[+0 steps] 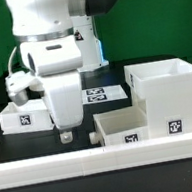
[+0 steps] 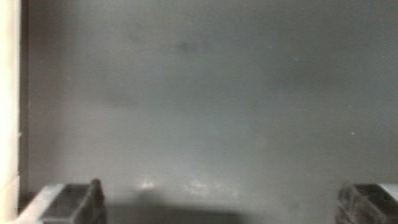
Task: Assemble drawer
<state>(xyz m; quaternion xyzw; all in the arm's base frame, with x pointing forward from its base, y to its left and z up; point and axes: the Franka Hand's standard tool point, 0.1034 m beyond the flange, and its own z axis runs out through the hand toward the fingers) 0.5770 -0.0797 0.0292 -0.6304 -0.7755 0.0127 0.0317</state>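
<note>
The large white cube-like casing stands open-topped on the exterior view's right, with a tag on its front. A shallow white tray sits at its left side, near the middle. A second tray lies on the left, behind the arm. My gripper points straight down, low over the dark table between the two trays, touching neither. In the wrist view the gripper is wide open, with only bare table between the fingertips.
The marker board lies flat behind the gripper. A long white border rail runs along the front of the table. A white edge shows at one side of the wrist view; I cannot tell which part it is.
</note>
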